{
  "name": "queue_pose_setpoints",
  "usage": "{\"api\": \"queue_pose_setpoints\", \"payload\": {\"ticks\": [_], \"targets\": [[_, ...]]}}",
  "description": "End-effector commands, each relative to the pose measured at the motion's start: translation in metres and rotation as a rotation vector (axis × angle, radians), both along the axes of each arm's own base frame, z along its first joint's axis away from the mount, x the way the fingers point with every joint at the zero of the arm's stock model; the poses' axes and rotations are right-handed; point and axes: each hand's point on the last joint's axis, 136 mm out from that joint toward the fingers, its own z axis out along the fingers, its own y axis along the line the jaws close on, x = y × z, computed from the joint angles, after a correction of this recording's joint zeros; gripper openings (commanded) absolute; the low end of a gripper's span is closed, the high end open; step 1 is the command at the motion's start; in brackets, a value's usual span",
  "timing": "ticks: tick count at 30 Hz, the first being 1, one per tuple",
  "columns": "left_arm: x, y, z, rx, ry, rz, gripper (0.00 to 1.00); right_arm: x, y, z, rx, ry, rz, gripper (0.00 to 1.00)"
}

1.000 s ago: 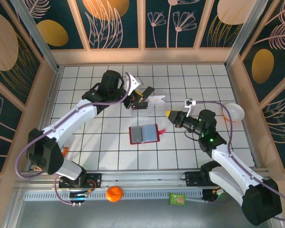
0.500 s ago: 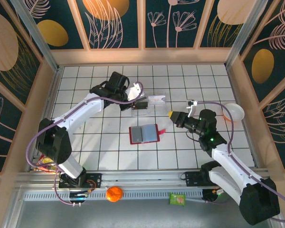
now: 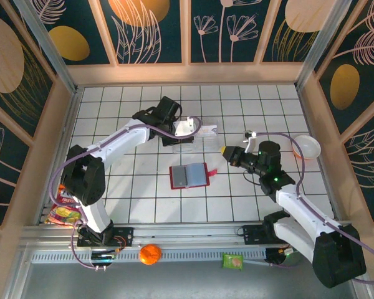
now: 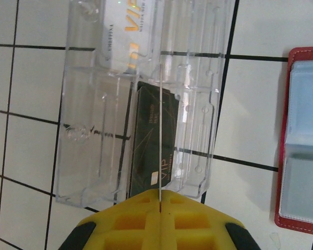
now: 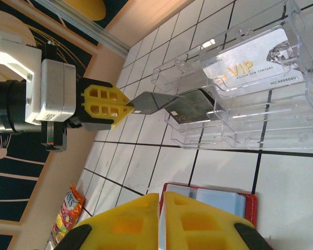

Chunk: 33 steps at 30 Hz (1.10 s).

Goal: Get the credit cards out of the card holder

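The dark credit card (image 5: pixel 172 104) was pinched by one end in the left claw (image 4: pixel 160 200), its free end tilted down into the clear tray (image 5: pixel 302 122) just ahead of that claw. The silvery card (image 5: pixel 250 67) lay in the tray's farther compartment. The red card holder (image 3: pixel 189 176) lay open on the bench (image 3: pixel 131 199), just ahead of the right claw (image 3: pixel 223 151), which was slightly open and empty. The step looked like depositing the last card; next, the left claw needed to spread and back away without snagging the tray.

Left arm reaches toward the table's (image 3: pixel 112 199) far edge, left claw (image 5: pixel 126 107) pinching a dark card (image 5: pixel 172 104). Right claw (image 3: pixel 223 150) slightly open, pointing left.
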Motion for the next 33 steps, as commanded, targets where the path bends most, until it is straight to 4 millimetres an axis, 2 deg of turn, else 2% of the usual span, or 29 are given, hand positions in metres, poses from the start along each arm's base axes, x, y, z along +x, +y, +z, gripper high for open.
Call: {"api": "queue_pose_setpoints", "payload": {"ticks": [1,13,18,33], "targets": [[0.003,0.0,-0.006,0.045,-0.013,-0.031,0.0,0.009,-0.001,0.021,0.011,-0.048,-0.016,0.12],[0.013,0.001,-0.019,0.083,-0.029,-0.026,0.0,0.01,-0.001,0.02,0.009,-0.044,-0.022,0.12],[0.019,0.001,-0.018,0.085,-0.058,-0.01,0.0,0.009,-0.001,0.021,0.011,-0.046,-0.019,0.12],[0.021,0.002,-0.032,0.096,-0.058,-0.003,0.0,0.01,-0.001,0.023,0.013,-0.051,-0.02,0.12]]}}
